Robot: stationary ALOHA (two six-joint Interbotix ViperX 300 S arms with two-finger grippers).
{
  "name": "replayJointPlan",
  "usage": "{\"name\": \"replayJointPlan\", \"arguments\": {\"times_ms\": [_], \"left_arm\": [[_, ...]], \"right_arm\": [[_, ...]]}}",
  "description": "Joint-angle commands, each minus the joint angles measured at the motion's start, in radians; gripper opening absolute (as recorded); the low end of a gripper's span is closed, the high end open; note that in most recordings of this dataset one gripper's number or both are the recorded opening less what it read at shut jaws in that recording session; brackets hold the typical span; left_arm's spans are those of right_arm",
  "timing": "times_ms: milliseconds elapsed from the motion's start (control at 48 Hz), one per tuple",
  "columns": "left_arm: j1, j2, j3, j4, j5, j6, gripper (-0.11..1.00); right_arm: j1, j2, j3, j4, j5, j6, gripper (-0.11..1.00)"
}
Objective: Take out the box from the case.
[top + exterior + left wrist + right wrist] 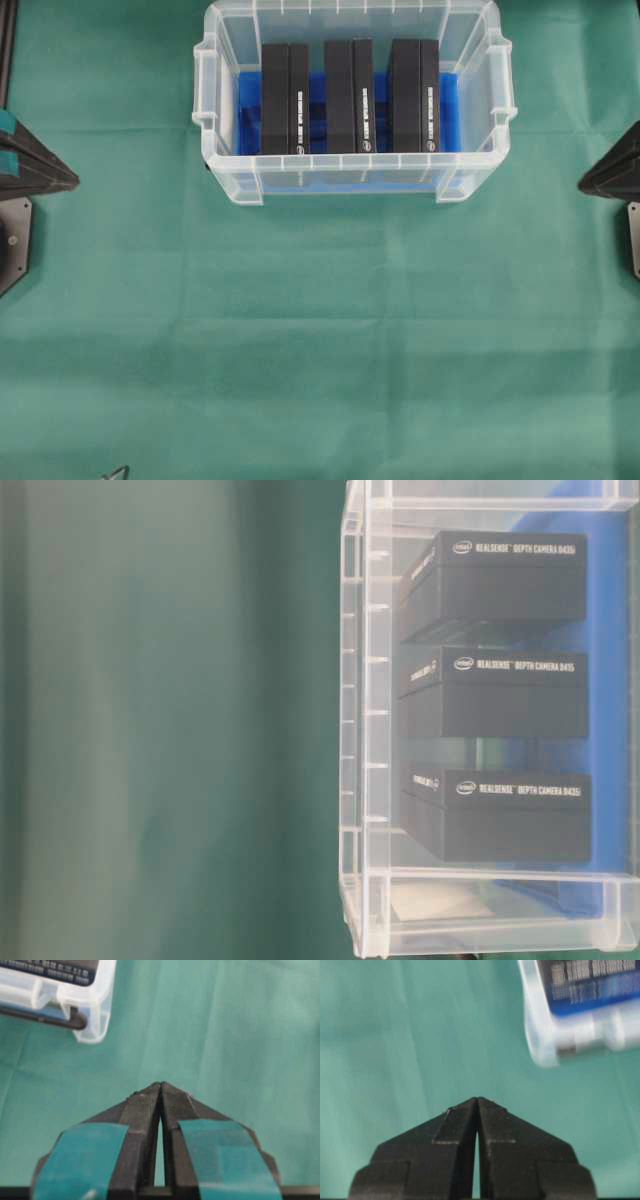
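While both grippers, left (pixel 160 1085) and right (pixel 477 1099), keep fingers closed on nothing, we note three boxes (pixel 350 96) on edge, long axes crossing the case (pixel 212 110).

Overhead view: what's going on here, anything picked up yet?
Nothing yet. Three black rectangular boxes stand side by side in the clear plastic case on the green cloth. The left gripper and right gripper are both shut and empty, over bare cloth, apart from the case.
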Motion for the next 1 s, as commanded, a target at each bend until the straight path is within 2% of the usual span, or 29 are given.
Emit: {"name": "replayJointPlan", "arguments": {"times_ms": [0,62,167,271,479,583,666,729,770,874,979], "left_arm": [[-0.003,0.025,-0.048,-0.002,0.054,-0.017,0.01],[-0.003,0.043,-0.057,-0.002,0.107,-0.055,0.01],[-0.003,0.063,-0.063,-0.002,0.176,-0.106,0.02],[-0.003,0.074,-0.067,-0.002,0.204,-0.137,0.01],[-0.003,0.072,-0.078,-0.002,0.210,-0.144,0.01],[-0.003,0.078,-0.089,-0.002,0.210,-0.164,0.01],[-0.003,0.081,-0.091,-0.002,0.212,-0.215,0.01],[0.006,0.081,-0.092,-0.002,0.219,-0.288,0.01],[0.015,0.083,-0.092,-0.002,0.227,-0.356,0.01],[0.055,0.083,-0.100,-0.002,0.262,-0.601,0.02],[0.058,0.075,-0.103,0.002,0.307,-0.822,0.01]], "right_arm": [[-0.002,0.048,-0.061,-0.002,0.115,0.058,0.00],[-0.002,0.075,-0.087,-0.002,0.183,0.117,0.00],[-0.002,0.104,-0.112,-0.005,0.236,0.170,0.00],[-0.002,0.123,-0.115,-0.005,0.242,0.189,0.00],[-0.002,0.147,-0.120,-0.009,0.244,0.219,0.00],[-0.005,0.161,-0.121,-0.018,0.245,0.307,0.00],[-0.008,0.167,-0.123,-0.040,0.252,0.413,0.00],[-0.008,0.173,-0.124,-0.064,0.256,0.499,0.00],[-0.008,0.175,-0.126,-0.089,0.261,0.580,0.00],[-0.008,0.175,-0.126,-0.120,0.272,0.727,0.00],[-0.008,0.175,-0.126,-0.130,0.293,0.873,0.00]]}}
